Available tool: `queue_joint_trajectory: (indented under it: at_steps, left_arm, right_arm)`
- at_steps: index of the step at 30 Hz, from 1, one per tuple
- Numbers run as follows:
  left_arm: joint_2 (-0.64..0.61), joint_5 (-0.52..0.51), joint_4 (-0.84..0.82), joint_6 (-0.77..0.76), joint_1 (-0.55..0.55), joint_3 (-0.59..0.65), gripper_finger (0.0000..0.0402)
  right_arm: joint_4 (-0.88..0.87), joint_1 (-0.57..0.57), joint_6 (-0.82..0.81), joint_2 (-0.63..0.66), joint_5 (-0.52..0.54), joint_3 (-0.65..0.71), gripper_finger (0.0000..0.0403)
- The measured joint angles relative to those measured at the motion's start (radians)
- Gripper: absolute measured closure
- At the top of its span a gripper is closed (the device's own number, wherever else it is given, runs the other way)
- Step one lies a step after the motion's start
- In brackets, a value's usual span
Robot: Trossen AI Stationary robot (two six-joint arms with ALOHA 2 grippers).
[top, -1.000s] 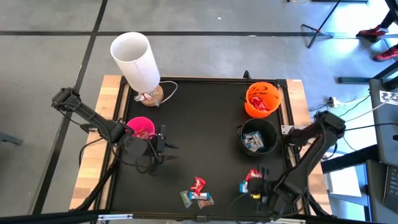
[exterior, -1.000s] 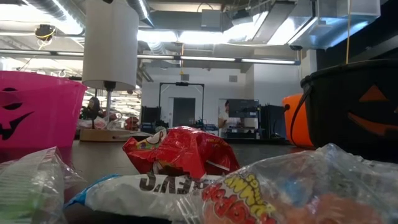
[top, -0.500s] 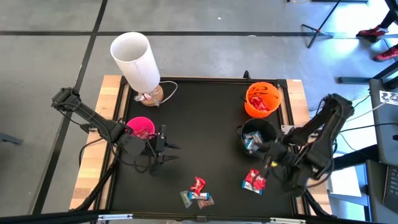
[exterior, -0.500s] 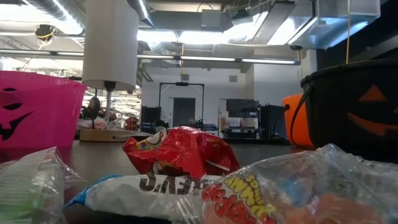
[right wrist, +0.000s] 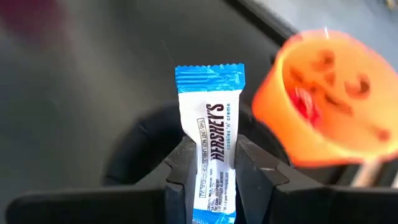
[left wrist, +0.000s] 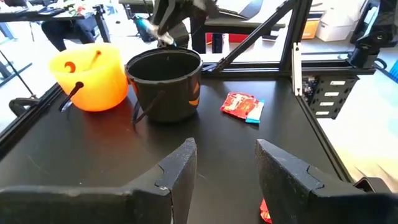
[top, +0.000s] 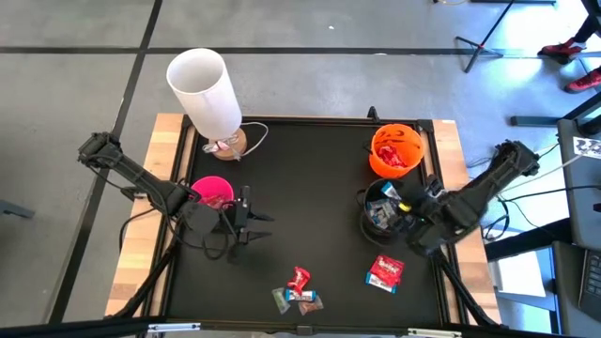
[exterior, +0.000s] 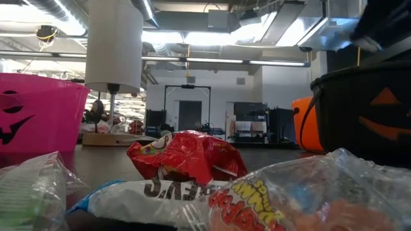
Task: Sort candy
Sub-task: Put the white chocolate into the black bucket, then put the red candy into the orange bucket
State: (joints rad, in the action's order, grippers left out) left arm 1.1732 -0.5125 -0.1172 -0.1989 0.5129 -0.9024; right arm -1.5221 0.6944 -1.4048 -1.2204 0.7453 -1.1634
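The right claw [top: 392, 199] has swung up from the counter's [top: 310, 188] near edge and now hangs over the black bowl [top: 383, 208], its fingers closed on a blue-and-white candy bar [right wrist: 209, 139], so that piece looks ready to drop in. In front of that claw a red candy packet [top: 385, 270] remains unsorted. The left claw [top: 254, 222] waits open beside the pink bowl [top: 214, 193], a small candy pile [top: 299, 291] well in front of it.
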Motion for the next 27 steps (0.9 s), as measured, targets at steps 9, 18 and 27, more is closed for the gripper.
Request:
queue_joint_trajectory:
  at_steps: [9, 18, 27]
  left_arm:
    - [0.0, 0.0, -0.005, 0.0, 0.0, 0.0, 0.0249]
    - [0.0, 0.0, -0.005, 0.0, 0.0, 0.0, 0.0249]
    - [0.0, -0.023, -0.004, -0.001, 0.0, 0.0, 0.0249]
  right_arm:
    - [0.021, -0.102, 0.052, 0.0, -0.163, 0.123, 0.0317]
    - [0.038, -0.099, 0.128, 0.0, -0.116, 0.127, 0.0263]
    - [0.035, -0.099, 0.129, 0.0, -0.128, 0.102, 0.0139]
